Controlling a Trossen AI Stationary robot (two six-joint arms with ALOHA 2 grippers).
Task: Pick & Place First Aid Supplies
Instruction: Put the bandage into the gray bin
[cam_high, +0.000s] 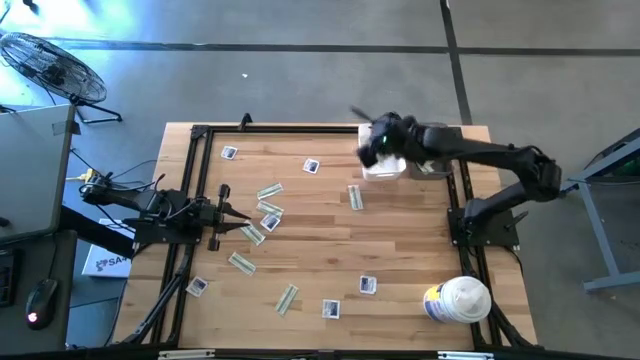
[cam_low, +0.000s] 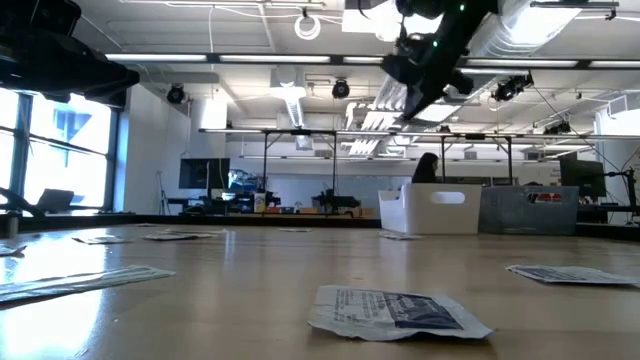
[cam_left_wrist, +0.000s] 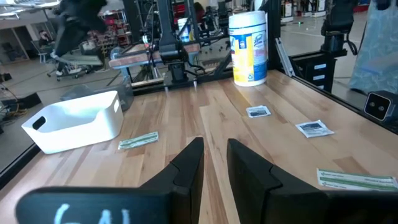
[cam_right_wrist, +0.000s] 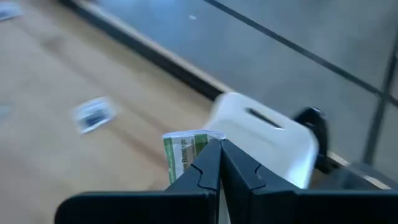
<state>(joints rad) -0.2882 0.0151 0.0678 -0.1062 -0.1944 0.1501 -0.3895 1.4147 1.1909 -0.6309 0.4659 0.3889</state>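
The first aid supplies lie scattered flat on the wooden table: square white packets (cam_high: 311, 166) (cam_high: 368, 285) (cam_low: 395, 312) and narrow green-beige strips (cam_high: 270, 191) (cam_high: 287, 298). My right gripper (cam_right_wrist: 219, 152) (cam_high: 375, 140) hangs high above the table's far part, at the far left corner of a white bin (cam_high: 388, 165) (cam_right_wrist: 267, 134). It is shut on one green-beige strip (cam_right_wrist: 180, 155). At the table's left side my left gripper (cam_left_wrist: 214, 165) (cam_high: 228, 212) points level across the table, slightly open, nothing between its fingers. My right gripper pinches the green-beige strip between its two fingertips. One printed end (cam_right_wrist: 186, 144) sticks out beside the fingers; the fingers hide the rest. The fingers slant down toward the table's far left. The strip is lifted clear of the table, beside the white bin.
A big white canister with a yellow-blue label (cam_high: 458, 300) (cam_left_wrist: 249, 48) stands at the table's near right corner. A black frame (cam_high: 195, 170) borders the table. A green strip (cam_left_wrist: 138, 141) lies on the table beside the bin. Bare wood spans the table's middle.
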